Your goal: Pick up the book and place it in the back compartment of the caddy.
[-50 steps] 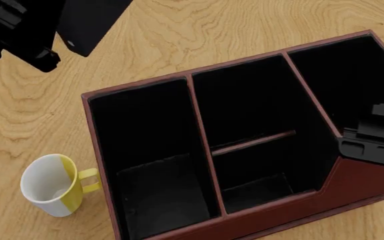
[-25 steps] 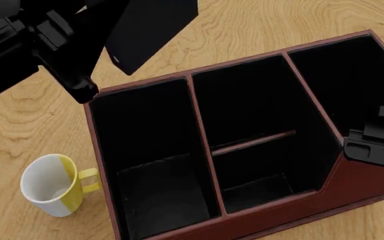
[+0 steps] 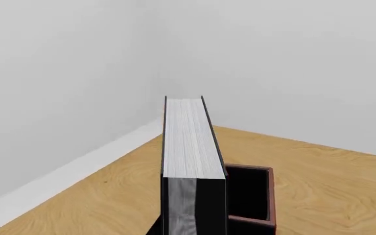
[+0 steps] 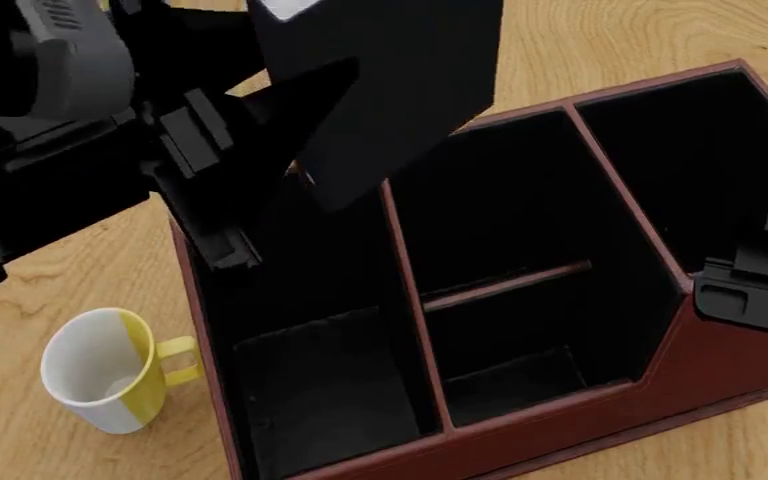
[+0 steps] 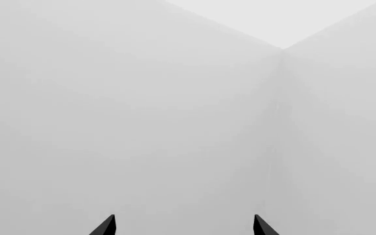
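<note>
Head view shows the left gripper (image 4: 291,130) closed on the book (image 4: 384,85), its dark fingers (image 4: 311,100) pressed against the black cover. Held this way, the book hangs tilted in the air above the caddy (image 4: 718,370), over the far end of the wall between the long narrow cell and the middle cells. In the left wrist view the book (image 3: 189,147) points away from the camera, white page edges up, with 1 corner of the caddy (image 3: 253,196) showing beyond it on the wooden table (image 3: 96,196).

The back compartment (image 4: 491,220) is the far 1 of the 2 middle cells, closed toward the near side by a thin red bar (image 4: 511,283); nothing lies in it.

Right wrist view shows 2 dark fingertips (image 5: 106,226) spread apart with only pale wall between them, so the right gripper (image 5: 182,226) is open and holds nothing. In the head view that arm (image 4: 758,280) sits at the caddy's right side.

A white-and-yellow mug (image 4: 101,370) stands on the table (image 4: 37,290) just left of the caddy, apart from it.
</note>
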Available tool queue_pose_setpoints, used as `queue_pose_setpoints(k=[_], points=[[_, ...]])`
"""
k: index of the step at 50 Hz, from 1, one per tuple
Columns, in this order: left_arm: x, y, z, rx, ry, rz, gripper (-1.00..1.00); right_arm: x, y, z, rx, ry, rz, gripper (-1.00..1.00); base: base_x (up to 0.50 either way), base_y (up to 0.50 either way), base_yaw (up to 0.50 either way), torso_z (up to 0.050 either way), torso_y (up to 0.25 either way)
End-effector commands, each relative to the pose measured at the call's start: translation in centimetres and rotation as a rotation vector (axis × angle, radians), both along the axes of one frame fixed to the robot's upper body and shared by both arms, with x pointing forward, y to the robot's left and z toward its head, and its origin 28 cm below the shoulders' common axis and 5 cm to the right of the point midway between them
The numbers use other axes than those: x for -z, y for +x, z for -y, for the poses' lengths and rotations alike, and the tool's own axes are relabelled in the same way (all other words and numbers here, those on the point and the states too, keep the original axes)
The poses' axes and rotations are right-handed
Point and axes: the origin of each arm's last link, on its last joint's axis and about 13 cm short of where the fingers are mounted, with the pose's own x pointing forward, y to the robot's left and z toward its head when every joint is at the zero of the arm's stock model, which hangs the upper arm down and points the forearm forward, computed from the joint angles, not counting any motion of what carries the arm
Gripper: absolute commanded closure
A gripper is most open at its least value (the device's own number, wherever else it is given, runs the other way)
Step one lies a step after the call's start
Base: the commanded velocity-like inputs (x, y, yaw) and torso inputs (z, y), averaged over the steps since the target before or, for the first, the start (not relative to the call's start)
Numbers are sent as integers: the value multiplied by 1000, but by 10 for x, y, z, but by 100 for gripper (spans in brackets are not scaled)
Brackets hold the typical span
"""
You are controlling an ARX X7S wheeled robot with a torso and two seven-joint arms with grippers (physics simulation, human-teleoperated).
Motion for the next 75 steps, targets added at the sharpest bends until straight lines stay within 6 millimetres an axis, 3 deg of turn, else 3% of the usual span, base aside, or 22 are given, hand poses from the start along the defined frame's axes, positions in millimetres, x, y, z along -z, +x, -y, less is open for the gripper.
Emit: queue_pose_setpoints(k=[1, 34, 75], points=[[2, -3, 8, 77, -2, 7, 100, 0, -1, 0, 3, 0, 0, -100, 0, 0, 0, 0, 0], [28, -3, 29, 271, 3, -9, 100, 0, -5, 1, 12, 0, 2, -100, 0, 0, 0, 0, 2], [58, 14, 47, 333, 17, -67, 100, 1, -5, 3, 21, 2, 0, -100, 0, 0, 0, 0, 1]])
